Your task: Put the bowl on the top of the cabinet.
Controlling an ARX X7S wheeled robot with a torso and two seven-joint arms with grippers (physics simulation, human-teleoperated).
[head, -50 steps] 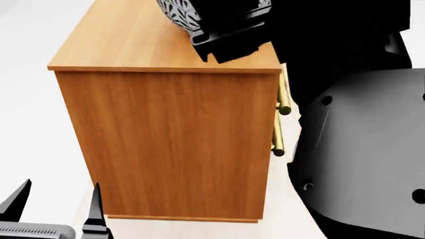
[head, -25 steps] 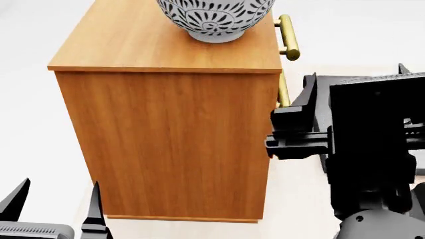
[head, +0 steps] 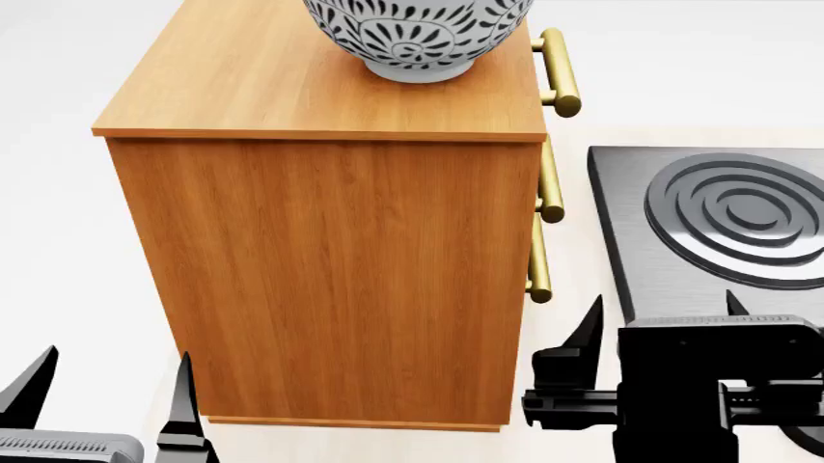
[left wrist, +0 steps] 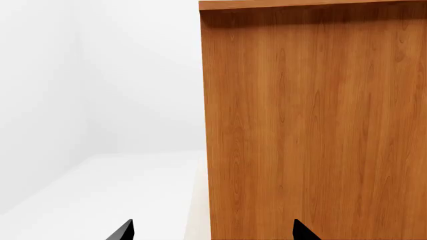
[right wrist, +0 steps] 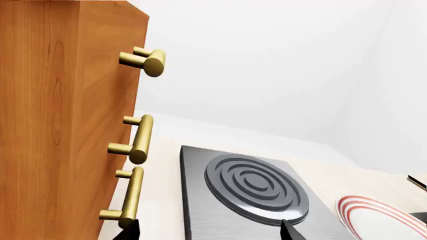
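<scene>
The bowl [head: 419,37] sits on top of the cabinet [head: 322,270], at the top middle of the head view. One bowl, one cabinet, three brass handles [right wrist: 133,137], one burner [head: 740,214], one plate [right wrist: 380,220]. The right gripper [head: 663,323] is low at the lower right, open and empty, far below the bowl. The left gripper [head: 110,386] is at the lower left, open and empty too.

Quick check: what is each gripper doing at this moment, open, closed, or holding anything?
Left gripper: open, holding nothing, low beside the tall orange-brown wood-grain cabinet.
Right gripper: open, holding nothing; the deep white bowl with dark grey leaf pattern sits on the cabinet top.
</scene>
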